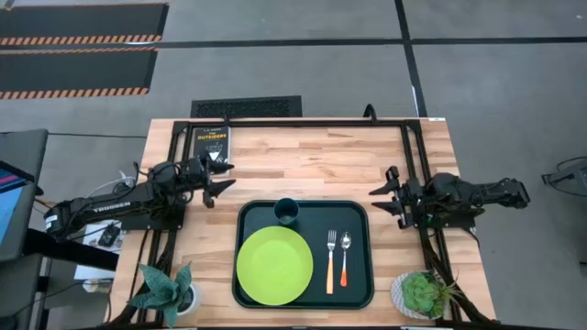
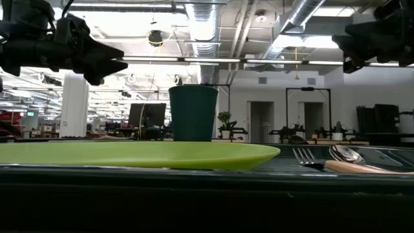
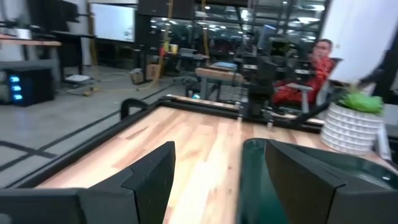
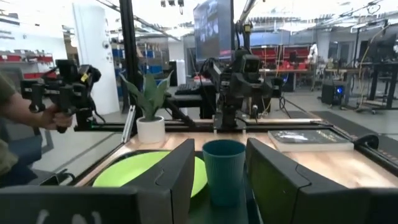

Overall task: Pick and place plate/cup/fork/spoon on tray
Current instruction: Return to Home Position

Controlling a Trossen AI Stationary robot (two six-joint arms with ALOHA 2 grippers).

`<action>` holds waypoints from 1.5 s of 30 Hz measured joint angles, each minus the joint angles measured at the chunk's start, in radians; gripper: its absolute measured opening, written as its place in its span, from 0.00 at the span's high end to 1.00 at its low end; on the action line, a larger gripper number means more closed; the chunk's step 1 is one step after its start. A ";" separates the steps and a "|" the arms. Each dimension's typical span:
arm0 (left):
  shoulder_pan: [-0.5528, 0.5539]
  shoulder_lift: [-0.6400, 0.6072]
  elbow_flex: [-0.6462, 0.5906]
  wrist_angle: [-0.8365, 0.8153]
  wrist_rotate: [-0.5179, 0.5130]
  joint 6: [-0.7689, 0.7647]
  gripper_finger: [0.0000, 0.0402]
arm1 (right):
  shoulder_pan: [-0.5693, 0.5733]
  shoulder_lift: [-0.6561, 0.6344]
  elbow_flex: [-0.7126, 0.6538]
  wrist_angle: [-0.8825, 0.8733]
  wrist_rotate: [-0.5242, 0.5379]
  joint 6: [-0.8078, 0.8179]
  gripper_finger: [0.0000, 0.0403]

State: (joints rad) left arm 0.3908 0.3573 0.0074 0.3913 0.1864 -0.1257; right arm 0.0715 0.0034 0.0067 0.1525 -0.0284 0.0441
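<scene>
The dark green tray (image 1: 362,220) lies at the table's near middle. On it rest the lime-green plate (image 1: 273,265) at its left, the teal cup (image 1: 286,212) upright at its far edge, and the fork (image 1: 330,263) and spoon (image 1: 345,259) side by side at its right. My left gripper (image 1: 220,180) is open and empty, above the table left of the tray's far corner. My right gripper (image 1: 385,199) is open and empty, right of the tray. In the right wrist view the cup (image 4: 224,172) and plate (image 4: 146,171) show beyond the open fingers.
A dark book (image 1: 210,140) lies at the table's far left. A potted plant (image 1: 167,291) stands at the near left corner, and another in a white pot (image 1: 420,293) at the near right. A person shows in the room beyond the table.
</scene>
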 joint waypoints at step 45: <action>-0.003 -0.013 0.007 -0.378 -0.151 -0.062 0.41 | 0.000 0.004 0.000 -0.137 0.002 0.045 0.58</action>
State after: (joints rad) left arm 0.3876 0.3447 0.0144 0.0130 0.0355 -0.1877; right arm 0.0712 0.0071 0.0067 0.0154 -0.0265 0.0887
